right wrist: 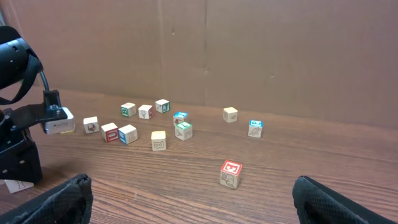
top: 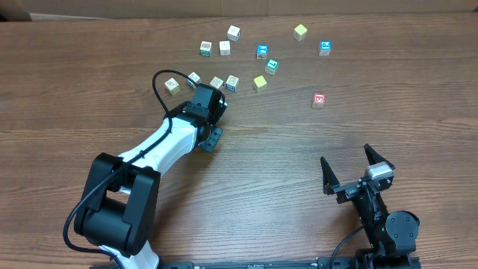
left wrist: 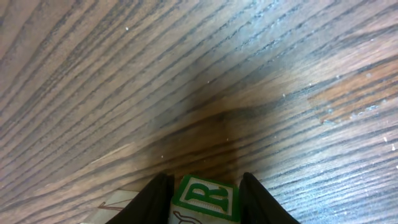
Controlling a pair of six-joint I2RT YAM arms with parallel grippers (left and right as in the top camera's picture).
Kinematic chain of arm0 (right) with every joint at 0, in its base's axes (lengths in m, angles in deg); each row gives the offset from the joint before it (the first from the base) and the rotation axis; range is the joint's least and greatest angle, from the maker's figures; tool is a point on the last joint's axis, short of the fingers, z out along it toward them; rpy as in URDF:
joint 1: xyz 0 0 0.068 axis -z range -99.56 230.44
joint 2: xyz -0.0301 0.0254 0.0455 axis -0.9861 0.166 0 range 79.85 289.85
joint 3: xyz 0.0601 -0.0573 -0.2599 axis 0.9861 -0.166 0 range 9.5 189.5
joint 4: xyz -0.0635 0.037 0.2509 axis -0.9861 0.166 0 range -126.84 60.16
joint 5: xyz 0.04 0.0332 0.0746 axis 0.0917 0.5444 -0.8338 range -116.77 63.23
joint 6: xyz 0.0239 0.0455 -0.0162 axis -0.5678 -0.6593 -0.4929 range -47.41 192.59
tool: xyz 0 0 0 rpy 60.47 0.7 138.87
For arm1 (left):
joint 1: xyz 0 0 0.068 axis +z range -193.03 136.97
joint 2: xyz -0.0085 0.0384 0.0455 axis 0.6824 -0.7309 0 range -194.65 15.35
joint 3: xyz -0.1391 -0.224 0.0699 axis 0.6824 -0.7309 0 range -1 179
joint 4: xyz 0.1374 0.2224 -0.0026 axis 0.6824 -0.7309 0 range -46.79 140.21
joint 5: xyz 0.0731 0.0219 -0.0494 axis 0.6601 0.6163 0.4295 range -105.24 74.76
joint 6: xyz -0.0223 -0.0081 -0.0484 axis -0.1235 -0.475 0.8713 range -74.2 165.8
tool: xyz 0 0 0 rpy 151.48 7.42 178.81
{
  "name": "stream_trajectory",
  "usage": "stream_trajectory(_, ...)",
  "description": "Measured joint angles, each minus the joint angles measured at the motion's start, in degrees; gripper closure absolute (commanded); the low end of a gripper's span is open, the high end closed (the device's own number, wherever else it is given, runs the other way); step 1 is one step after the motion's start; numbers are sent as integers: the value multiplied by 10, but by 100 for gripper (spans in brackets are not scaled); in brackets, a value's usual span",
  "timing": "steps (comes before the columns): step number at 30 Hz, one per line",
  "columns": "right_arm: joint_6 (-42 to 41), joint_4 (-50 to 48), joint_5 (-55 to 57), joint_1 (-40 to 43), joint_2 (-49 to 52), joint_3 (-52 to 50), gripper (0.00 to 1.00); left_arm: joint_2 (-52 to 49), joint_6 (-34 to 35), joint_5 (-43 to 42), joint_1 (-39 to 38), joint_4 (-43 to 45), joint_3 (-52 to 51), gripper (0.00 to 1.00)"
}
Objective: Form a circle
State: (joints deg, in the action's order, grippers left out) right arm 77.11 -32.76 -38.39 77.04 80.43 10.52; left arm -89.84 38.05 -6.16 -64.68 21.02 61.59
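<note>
The left gripper (left wrist: 205,179), jaws pinched on a wooden cube printed with a green R (left wrist: 206,200), holds it near the middle of the table (top: 299,172) while the other cubes (top: 216,82) lie scattered toward the far edge, with no circle formed yet.

A brown wood-grain counter (top: 299,164) fills the scene, streaked with fine dark lines. Behind its far edge stands a plain brown wall (right wrist: 267,50), probably cardboard, with a faint vertical seam. The light is soft and even.
</note>
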Motion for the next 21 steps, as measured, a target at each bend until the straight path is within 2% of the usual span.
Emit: stream_trajectory(21,0,0,0,0,0,0,0,0,-19,0,0,19,0,72)
